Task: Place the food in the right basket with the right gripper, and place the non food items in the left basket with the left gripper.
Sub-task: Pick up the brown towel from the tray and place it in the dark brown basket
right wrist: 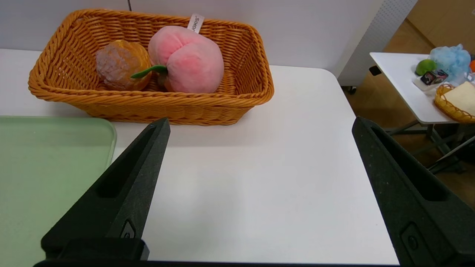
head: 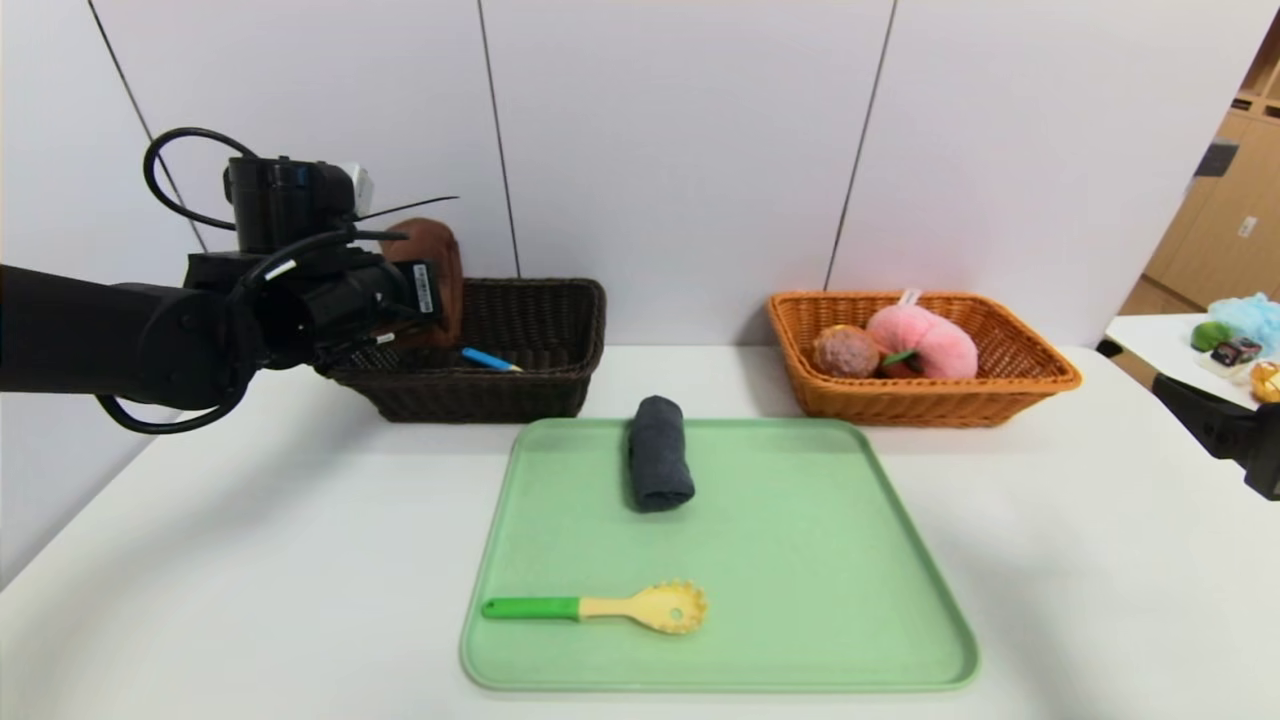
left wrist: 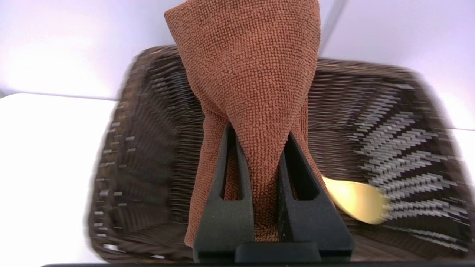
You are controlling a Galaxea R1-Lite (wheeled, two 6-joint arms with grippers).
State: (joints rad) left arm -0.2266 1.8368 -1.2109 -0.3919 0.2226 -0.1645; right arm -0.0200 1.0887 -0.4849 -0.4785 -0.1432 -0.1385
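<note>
My left gripper is shut on a brown cloth and holds it over the dark left basket. In the left wrist view the cloth hangs pinched between the fingers above the basket, beside a yellow spoon head. A blue-handled utensil lies in that basket. A rolled dark grey cloth and a green-handled yellow pasta spoon lie on the green tray. The orange right basket holds a plush peach and a brown pastry. My right gripper is open and empty over the table right of the tray.
A side table at the far right carries small items. The wall stands right behind both baskets. White tabletop lies left and right of the tray.
</note>
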